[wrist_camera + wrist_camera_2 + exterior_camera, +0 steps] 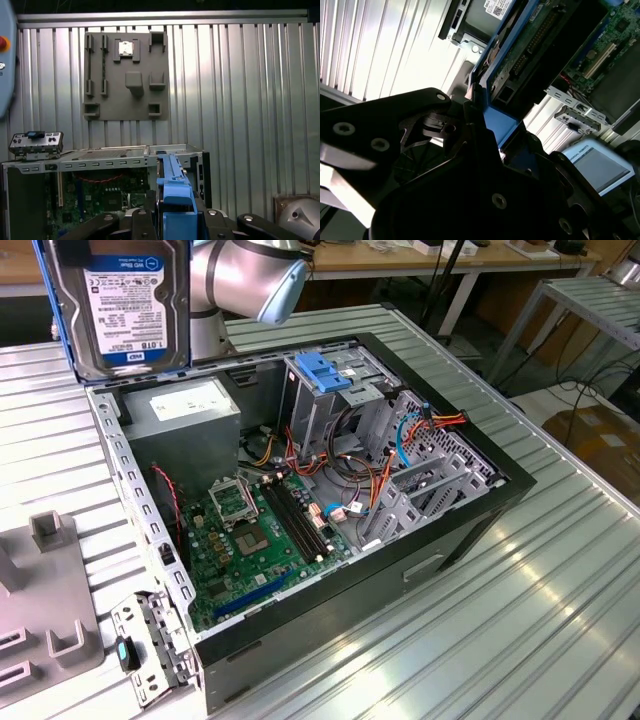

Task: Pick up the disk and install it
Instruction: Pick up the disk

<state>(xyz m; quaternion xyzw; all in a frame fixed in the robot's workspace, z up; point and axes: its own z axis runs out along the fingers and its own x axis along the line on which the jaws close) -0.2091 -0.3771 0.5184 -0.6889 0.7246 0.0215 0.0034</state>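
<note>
Carry step: the disk (pixel 130 305) is clamped by the gripper (pixel 177 220) at 10 o'clock of the case (pixel 440 540), with cage (pixel 303 410) alignment judged outstanding.

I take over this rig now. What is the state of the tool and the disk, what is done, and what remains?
Tool: shut on the disk, gripping its blue bracket.
Disk: held upright in the air, off the table, near the open computer case.
Done: pick-up.
Left: installation; the disk is not yet in the drive cage.
</note>
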